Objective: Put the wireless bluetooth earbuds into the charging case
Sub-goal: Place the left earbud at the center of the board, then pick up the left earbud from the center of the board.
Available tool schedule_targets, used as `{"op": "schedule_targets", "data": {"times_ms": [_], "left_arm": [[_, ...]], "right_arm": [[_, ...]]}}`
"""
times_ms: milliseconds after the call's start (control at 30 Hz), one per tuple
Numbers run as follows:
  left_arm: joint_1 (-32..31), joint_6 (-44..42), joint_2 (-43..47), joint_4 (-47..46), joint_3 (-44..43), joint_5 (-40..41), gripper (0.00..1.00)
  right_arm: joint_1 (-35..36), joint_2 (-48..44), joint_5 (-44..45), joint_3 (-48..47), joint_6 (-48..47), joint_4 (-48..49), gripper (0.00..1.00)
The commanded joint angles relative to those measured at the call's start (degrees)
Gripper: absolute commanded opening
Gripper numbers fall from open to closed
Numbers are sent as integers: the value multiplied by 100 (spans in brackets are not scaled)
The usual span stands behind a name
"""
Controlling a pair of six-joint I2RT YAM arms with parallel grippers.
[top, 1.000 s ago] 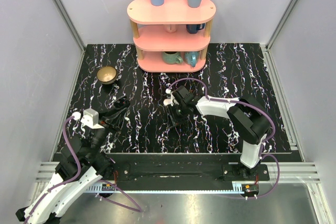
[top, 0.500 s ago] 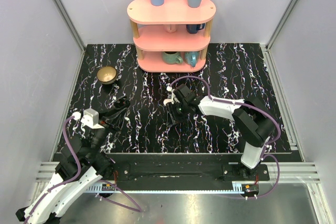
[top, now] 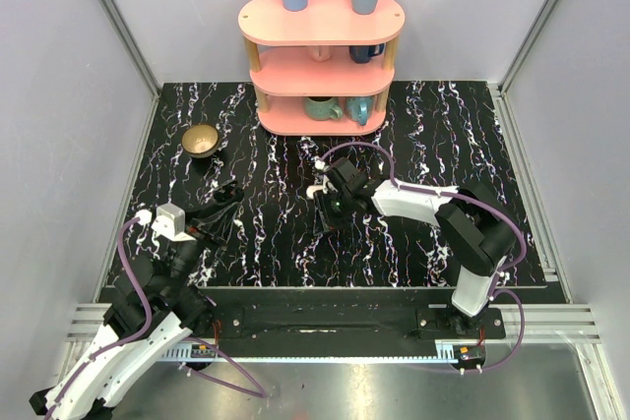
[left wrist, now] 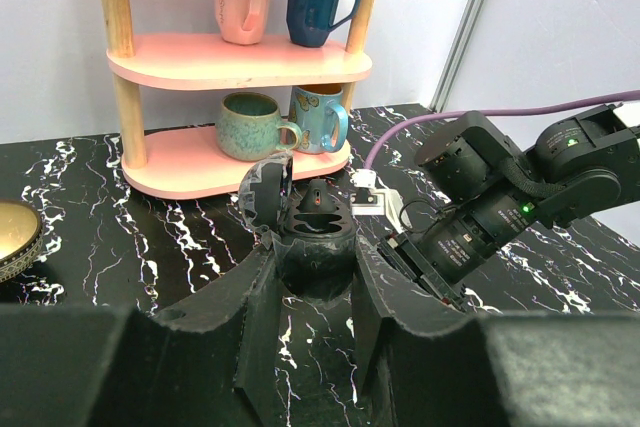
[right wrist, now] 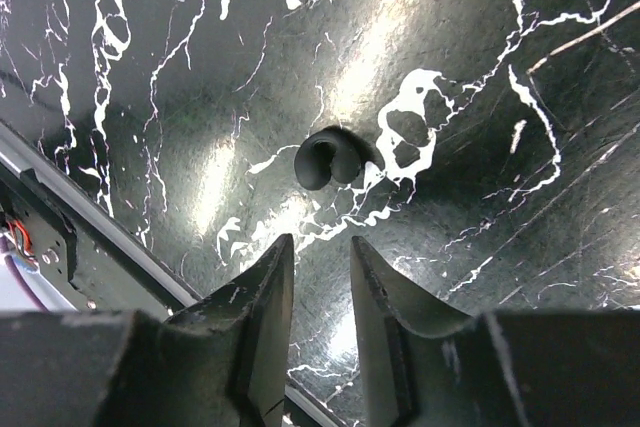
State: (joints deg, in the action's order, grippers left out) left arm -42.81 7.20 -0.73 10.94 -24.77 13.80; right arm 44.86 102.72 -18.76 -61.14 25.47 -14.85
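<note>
charging case (left wrist: 318,235) upright, lid (left wrist: 264,197) open leftward, pinched by left gripper (left wrist: 312,272); right gripper (right wrist: 320,247) slightly spread.

A black worktop (top: 285,243) veined in white sits inside a booth of plain pale lilac walls (top: 59,95), joined at the far corners by aluminium posts (top: 118,22). A pink three-tier shelf (top: 321,17) on wooden legs stands at the middle of the far edge. A ribbed metal rail (top: 325,346) runs along the near edge. Glare shines off the glossy marble.
</note>
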Motion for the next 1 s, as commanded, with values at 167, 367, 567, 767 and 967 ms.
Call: {"op": "schedule_targets", "data": {"times_ms": [167, 367, 567, 767, 967], "left_arm": [[-8, 44, 812, -189, -159, 158, 0], [-8, 36, 794, -189, -159, 175, 0], [-8, 44, 794, -197, -159, 211, 0], [-8, 44, 785, -189, -159, 211, 0], [-8, 53, 785, -171, -159, 211, 0]], "right_arm": [[40, -183, -13, -275, 441, 738, 35], [110, 213, -31, -530, 555, 782, 34], [181, 407, 4, -556, 590, 703, 33], [207, 425, 206, -486, 520, 545, 33], [216, 512, 382, -442, 414, 404, 33]]}}
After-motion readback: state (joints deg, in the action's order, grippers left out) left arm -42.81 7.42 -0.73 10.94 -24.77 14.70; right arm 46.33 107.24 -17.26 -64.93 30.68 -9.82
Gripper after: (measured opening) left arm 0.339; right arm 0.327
